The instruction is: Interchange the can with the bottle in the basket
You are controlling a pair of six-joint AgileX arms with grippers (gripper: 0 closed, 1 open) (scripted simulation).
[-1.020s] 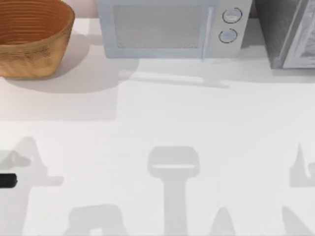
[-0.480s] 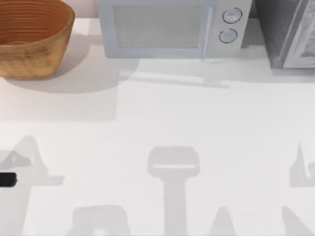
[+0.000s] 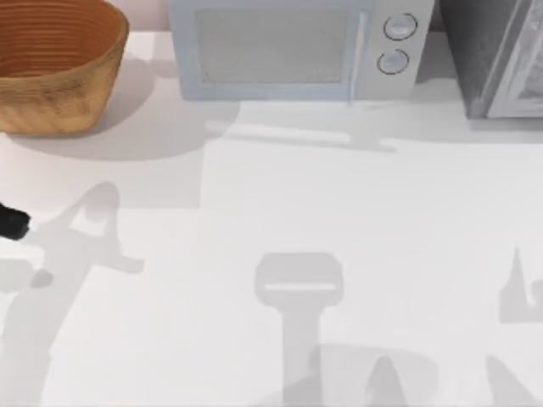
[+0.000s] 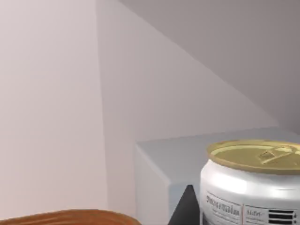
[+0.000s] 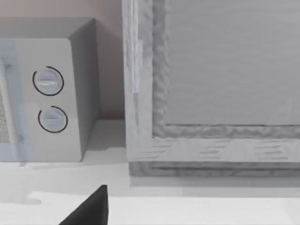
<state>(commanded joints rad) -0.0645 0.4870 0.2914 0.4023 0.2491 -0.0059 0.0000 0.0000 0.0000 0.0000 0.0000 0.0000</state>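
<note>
The can [image 4: 251,185], white with a gold-olive top, sits very close in the left wrist view, and one dark finger [image 4: 185,210] rests against its side. My left gripper [image 3: 11,222] pokes in at the table's left edge, in front of the basket, shut on the can. The orange-brown wicker basket [image 3: 53,72] stands at the far left corner, and its rim [image 4: 65,217] also appears low in the left wrist view. The bottle is out of view. My right gripper [image 5: 89,210] hangs in front of the grey box at the far right.
A pale blue microwave [image 3: 293,49] with two round knobs stands at the back centre. A grey box [image 3: 496,55] stands at the back right. Open white tabletop [image 3: 280,203] spreads across the middle and front.
My left gripper has moved away from the front edge toward the basket along the table's left side. Its shadow shifted with it.
</note>
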